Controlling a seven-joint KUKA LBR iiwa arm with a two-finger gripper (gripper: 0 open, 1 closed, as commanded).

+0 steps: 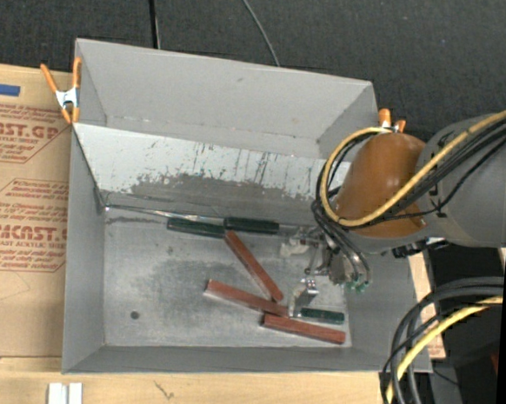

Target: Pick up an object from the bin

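The gripper (301,298) sits low in the bin (83,253), with a red stick (304,328) and a green stick (324,316) just beside its jaws, whose spread I cannot tell; nothing looks lifted, so grasping and raising remain.

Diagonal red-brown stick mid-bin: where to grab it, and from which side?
Grip the diagonal red-brown stick near mid-length, straight down from above, closing across its narrow width. It lies flat there with bare bin floor on both long sides. Its upper end is close to the dark green stick, its lower end meets a second red-brown stick by the gripper, so the ends look crowded.
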